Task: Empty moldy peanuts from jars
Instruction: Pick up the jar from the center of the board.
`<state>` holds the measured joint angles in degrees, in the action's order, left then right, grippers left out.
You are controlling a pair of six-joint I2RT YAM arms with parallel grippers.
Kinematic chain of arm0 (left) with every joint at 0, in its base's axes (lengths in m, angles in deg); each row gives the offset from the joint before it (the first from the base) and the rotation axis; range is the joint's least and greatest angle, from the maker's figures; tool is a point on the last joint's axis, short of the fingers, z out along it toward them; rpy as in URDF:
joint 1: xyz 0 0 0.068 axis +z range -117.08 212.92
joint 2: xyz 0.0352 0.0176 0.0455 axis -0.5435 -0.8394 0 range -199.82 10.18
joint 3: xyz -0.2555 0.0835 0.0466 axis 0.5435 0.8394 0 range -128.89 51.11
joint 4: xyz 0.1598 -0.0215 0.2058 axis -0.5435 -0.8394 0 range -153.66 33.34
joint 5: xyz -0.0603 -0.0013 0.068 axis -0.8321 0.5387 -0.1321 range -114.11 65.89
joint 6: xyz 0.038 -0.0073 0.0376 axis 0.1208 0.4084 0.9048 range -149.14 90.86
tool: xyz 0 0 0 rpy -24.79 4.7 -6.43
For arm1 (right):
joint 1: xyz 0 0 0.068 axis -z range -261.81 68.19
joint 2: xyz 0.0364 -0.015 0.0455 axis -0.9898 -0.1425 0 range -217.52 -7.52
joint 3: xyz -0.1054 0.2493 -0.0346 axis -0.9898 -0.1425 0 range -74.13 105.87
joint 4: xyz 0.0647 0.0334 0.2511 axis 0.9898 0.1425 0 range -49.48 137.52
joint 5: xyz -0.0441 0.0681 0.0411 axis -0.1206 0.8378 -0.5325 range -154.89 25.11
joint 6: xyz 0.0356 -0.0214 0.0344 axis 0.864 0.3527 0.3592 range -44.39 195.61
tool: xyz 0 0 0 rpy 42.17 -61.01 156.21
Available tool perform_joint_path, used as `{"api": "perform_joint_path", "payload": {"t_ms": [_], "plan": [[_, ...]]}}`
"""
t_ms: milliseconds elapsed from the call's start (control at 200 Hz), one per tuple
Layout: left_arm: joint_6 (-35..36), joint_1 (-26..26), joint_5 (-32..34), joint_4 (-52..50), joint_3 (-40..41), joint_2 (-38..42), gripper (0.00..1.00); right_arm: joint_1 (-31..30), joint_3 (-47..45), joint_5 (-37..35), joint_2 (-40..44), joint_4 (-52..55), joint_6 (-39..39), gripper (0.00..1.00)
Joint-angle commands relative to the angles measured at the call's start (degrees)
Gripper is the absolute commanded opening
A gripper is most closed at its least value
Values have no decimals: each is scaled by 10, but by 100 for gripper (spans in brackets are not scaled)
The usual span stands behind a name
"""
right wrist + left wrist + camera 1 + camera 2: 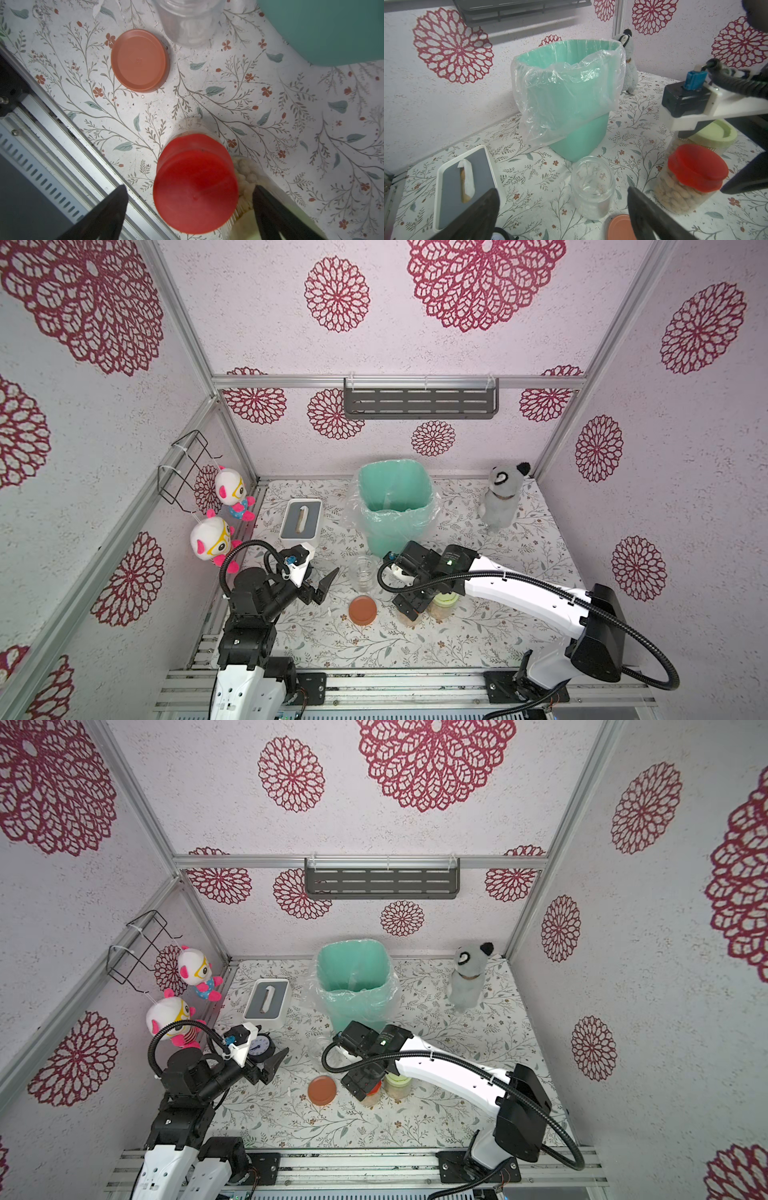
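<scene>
A: Far left of the bench (332, 649)?
B: Tissue box (300, 519), lying flat. In front of it, the left jaws: wide apart, nothing between them, pointed toward the open jar (363, 572).

A: Open jar's state?
B: Clear, upright, no lid, only a few scraps at the bottom. The brown lid (362, 610) lies flat on the bench just in front of it, not touching.

A: Bin?
B: Mint bin (386, 539) with a clear liner (566, 93), right behind the open jar.

A: Peanuts?
B: Peanuts (675, 193) fill the red jar (695, 166), upright and capped, right of the brown lid. The right jaws hang over it, wide, one finger on each side of the red cap. The wrist view shows a gap on the near side, so no grip.

A: Further right?
B: Green jar (444, 602), capped, just beside the red jar, tan fill showing through its wall. Grey plush (503, 499) stands at the back right corner.
</scene>
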<state>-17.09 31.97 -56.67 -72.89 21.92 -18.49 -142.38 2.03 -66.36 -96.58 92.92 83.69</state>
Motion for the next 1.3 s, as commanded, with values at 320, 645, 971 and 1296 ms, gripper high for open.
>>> {"api": "perform_joint_path", "payload": {"t_ms": [320, 645, 971, 1296], "plan": [[18, 2, -8, -7, -2, 0, 97, 9, 42, 7, -25, 41, -10, 81], [20, 2, -6, -7, -2, -3, 97, 13, 50, 13, -40, 54, -14, 73], [21, 2, -5, -7, -2, -4, 97, 13, 59, 1, -53, 71, -20, 74], [20, 1, -4, -8, -2, -3, 97, 14, 58, 9, -45, 67, -19, 55]]}}
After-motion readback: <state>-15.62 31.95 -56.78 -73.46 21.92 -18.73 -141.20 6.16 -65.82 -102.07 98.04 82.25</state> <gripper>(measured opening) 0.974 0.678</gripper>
